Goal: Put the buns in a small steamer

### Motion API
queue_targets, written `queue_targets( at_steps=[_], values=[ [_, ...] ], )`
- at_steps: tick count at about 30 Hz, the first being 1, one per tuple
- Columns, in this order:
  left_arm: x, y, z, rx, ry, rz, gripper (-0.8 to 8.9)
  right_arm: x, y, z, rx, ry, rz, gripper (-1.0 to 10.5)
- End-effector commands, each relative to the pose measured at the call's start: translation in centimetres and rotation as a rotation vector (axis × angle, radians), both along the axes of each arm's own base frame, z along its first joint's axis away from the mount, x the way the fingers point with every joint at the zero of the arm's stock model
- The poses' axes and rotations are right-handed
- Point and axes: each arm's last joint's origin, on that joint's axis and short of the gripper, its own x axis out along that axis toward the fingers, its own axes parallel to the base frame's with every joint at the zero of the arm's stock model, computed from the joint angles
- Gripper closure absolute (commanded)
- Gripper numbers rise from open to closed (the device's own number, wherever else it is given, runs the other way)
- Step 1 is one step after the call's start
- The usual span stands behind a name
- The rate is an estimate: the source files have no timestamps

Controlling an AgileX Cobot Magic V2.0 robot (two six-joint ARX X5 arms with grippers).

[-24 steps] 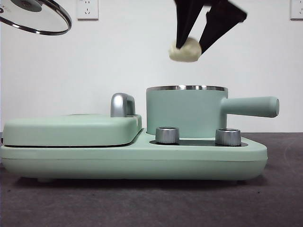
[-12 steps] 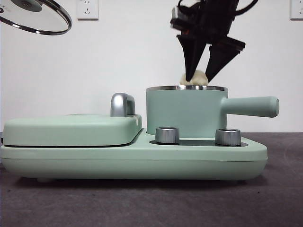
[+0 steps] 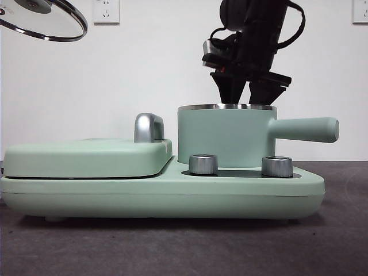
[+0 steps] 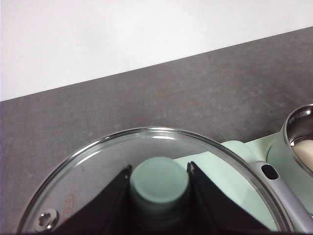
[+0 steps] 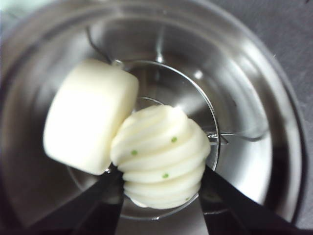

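White wall backs the small steamer (image 3: 226,135). Inside it, the right gripper (image 5: 161,193) pinches the ridged bun (image 5: 161,154) against the smooth bun (image 5: 88,115); left gripper (image 4: 159,182) clamps the glass lid (image 4: 98,171) high at left.

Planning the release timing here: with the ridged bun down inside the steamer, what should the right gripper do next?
Probably open the right gripper: its jaws grip the ridged bun low inside the small steamer, against the smooth bun on the wire rack.
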Motion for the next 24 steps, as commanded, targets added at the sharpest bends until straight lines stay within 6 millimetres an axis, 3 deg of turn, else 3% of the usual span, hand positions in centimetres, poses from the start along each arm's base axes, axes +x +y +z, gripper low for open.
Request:
queue_targets(
  at_steps=[1,3,7,12,17,19,24],
  values=[
    [0.1,-0.1,1.1,-0.002,-0.06,-0.006,8.03,0.5,0.5,-0.3,-0.005,-0.012,0.015,6.8],
    [0.1,-0.1,1.1,-0.002,-0.06,-0.006,8.03,0.6,0.6,-0.3,-0.007,-0.011,0.014,6.2],
    [0.1,-0.1,1.1,-0.002,-0.061,-0.006,8.03,0.4,0.7,0.1,-0.001,-0.02,0.018,6.1],
    [0.1,-0.1,1.1,-0.003,-0.06,-0.005,8.03,-1.6,0.2,4.7,0.023,-0.076,0.025,6.1],
    [0.1,-0.1,1.1,-0.001,-0.052,-0.006,8.03,-6.2,-1.3,8.9,0.1,-0.225,0.046,6.1],
    [0.1,-0.1,1.0,0.0,-0.043,-0.006,8.03,-8.6,-2.4,9.0,0.133,-0.284,0.052,6.1],
    [0.0,-0.2,1.0,-0.01,-0.039,-0.033,8.03,-14.5,-5.5,7.0,0.196,-0.382,0.06,6.1]
  ],
)
